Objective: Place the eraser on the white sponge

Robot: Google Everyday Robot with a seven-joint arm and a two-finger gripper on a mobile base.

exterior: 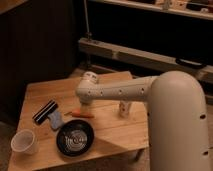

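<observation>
Eraser [45, 111] is not the nearest thing on the wooden table [112, 132]. In front of it, at the near left corner, a white paper cup [25, 142] stands upright. Right of the cup sits a dark round bowl [75, 139] with pale rings inside. On the right side the big pale body of the robot [177, 125] fills the near view.

A little farther lies the white sponge [55, 120], flat on the wood between the cup and the bowl. It is just beside the near right side of the eraser and seems to touch it. The eraser is black with pale stripes. It lies flat and diagonal on the left part of the table, and nothing is on top of the sponge. A thin orange stick [81, 114] lies right of the sponge, just behind the bowl.

Over this stick hangs the gripper [85, 106], under the rounded end of the arm [117, 92]. It is right of the eraser and apart from it. Its fingers stand wide and hold nothing. Under the arm, more to the right, a pale upright piece [124, 108] stands on the table; what it is I cannot tell.

Behind the table runs a long dark rack [145, 55].
</observation>
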